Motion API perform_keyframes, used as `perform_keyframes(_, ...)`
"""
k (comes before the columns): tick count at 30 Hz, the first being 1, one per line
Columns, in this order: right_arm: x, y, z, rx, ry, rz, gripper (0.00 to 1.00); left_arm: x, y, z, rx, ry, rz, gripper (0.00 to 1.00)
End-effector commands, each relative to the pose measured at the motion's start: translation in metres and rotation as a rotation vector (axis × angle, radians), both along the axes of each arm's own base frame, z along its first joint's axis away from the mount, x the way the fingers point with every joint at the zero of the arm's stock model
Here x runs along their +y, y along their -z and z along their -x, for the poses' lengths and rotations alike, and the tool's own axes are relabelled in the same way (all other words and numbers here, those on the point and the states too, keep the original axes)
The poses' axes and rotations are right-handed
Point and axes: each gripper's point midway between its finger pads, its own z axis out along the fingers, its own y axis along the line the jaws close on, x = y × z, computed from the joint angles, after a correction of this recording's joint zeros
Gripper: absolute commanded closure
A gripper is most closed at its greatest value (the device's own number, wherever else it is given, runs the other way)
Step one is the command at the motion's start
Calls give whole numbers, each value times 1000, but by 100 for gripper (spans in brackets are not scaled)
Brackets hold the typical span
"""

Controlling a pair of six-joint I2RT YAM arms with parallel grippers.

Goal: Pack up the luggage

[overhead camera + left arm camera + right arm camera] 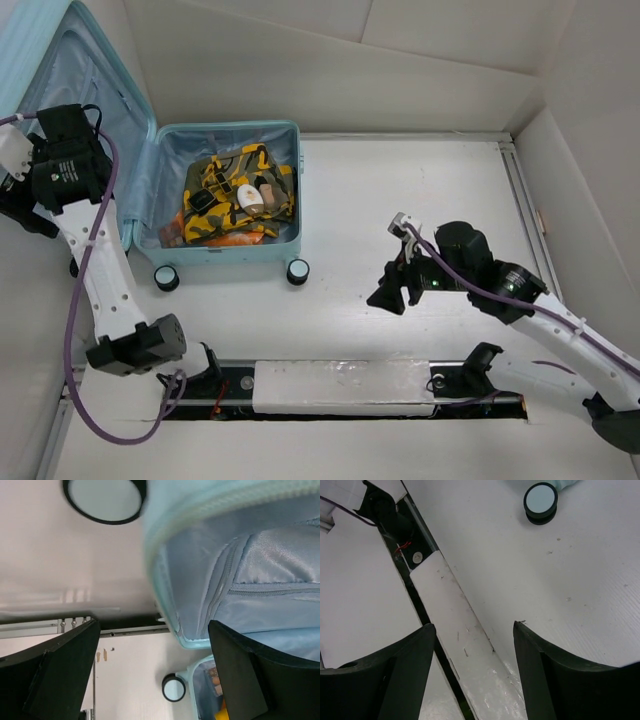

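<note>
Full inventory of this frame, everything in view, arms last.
suitcase: 1, light blue, open at far left of the table, lid standing up on its left
wheels: 2 in the top view, black and white, on the base's near side
cloth: 1, yellow-green-black camouflage, in the base
white item: 1, oval, on the cloth; what it is cannot be told
orange item: 1, partly under the cloth, near wall of the base
table: 1, white
cables: 2, purple, one along each arm
left gripper: black, open, at the lid's edge
right gripper: black, open, over bare table right of the suitcase
</note>
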Motion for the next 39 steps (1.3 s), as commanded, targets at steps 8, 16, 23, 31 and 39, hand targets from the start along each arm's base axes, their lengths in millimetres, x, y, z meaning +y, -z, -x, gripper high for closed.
perform_keyframes(8,4,-18,-6,-61,14,-18,30,28,-7,-23,41,-70,-33,19)
perform_keyframes(16,2,-2,-22,-49,79,25,30,49,7,-20,-16,-103,46,54)
perform_keyframes(23,7,7,-21,-20,70,17,30,1,-5,-58,-59,40,15,100)
perform_keyframes(31,20,13,-28,4,63,3,30,-196,33,-96,-117,669,129,100)
perform_keyframes(39,28,28,-62,50,207,50,30,-359,66,-52,-253,1570,477,45)
